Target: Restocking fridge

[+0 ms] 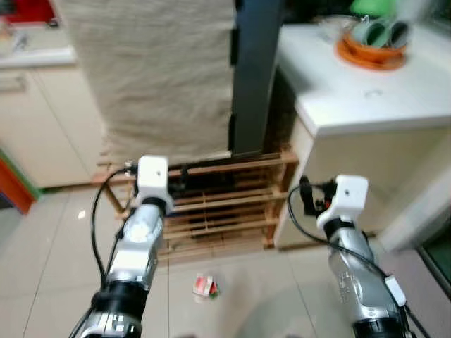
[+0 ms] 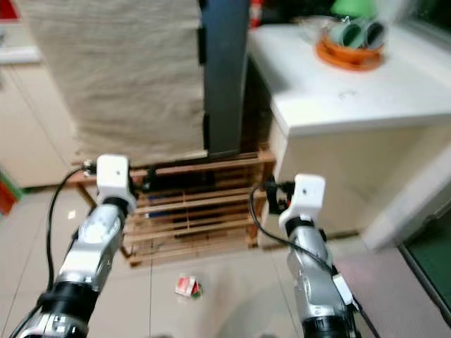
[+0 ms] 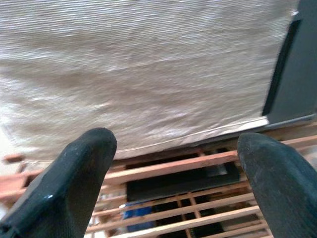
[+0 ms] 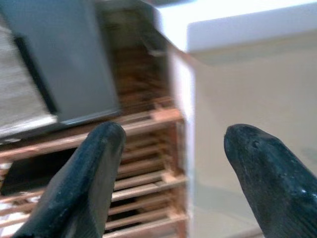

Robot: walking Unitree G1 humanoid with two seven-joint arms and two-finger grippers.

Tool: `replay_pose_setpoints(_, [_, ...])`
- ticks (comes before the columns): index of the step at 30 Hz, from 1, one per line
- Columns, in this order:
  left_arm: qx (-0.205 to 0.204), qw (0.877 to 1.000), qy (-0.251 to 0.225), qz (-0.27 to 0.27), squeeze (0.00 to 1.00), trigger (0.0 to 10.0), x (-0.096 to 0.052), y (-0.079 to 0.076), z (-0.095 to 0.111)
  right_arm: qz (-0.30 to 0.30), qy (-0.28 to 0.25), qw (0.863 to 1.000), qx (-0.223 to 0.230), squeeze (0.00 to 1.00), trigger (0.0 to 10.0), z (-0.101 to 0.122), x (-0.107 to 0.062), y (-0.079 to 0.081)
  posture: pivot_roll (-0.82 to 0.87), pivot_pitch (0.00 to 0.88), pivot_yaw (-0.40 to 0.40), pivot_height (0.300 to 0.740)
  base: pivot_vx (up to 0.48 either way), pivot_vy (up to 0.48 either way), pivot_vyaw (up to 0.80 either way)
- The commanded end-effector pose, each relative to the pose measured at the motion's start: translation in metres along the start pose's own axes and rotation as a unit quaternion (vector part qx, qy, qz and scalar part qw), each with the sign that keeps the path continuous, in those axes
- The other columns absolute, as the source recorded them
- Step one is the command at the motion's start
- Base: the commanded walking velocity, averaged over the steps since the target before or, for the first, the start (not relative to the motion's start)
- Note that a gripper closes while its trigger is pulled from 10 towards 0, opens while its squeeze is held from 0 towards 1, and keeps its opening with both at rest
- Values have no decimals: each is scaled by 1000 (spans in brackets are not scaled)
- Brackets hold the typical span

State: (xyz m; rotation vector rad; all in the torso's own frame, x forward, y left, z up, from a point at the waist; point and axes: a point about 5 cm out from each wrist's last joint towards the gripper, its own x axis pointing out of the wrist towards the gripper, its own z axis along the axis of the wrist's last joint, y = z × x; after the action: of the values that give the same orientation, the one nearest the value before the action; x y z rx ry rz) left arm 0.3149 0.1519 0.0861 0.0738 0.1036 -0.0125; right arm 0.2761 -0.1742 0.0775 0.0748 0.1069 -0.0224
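Wooden rack (image 1: 211, 204) and white counter (image 1: 366, 91) block ahead.

Pale glossy floor tiles (image 1: 254, 296) run underfoot, catching soft reflections. Ahead at twelve o'clock stands a low slatted wooden rack (image 1: 218, 204), with a coarse beige cloth (image 1: 155, 77) hanging down above it and a dark grey upright panel (image 1: 252, 77) just beside the cloth. At two o'clock a white bench (image 1: 366, 98) juts out over cream cabinet sides. At ten o'clock are cream cupboard fronts (image 1: 49, 120) under a pale worktop.
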Motion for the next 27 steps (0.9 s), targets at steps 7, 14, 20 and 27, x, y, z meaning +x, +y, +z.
replay_pose_setpoints(7, [3, 1000, -4, 4, 0, 10000, 1, -6, 4, -12, -1, 1000, -10, 0, 10000, 0, -2, -10, 29, 2, 40, 740, 0, 480, 0])
replay_pose_setpoints(14, [16, 1000, -8, 21, 0, 10000, 3, -2, 6, -12, 0, 1000, -8, 0, 10000, -1, -2, -10, 30, 3, 43, 740, 0, 480, 0])
replay_pose_setpoints(20, [21, 999, -8, 33, 0, 10000, 3, 0, 6, -10, 1, 1000, -8, 0, 10000, -2, -2, -10, 32, 3, 40, 740, 0, 480, 0])
replay_pose_setpoints(27, [26, 999, -7, 34, 0, 10000, 4, 0, 5, -5, -3, 1000, -8, 0, 10000, -2, -4, -10, 28, 2, 36, 740, 0, 480, 0])
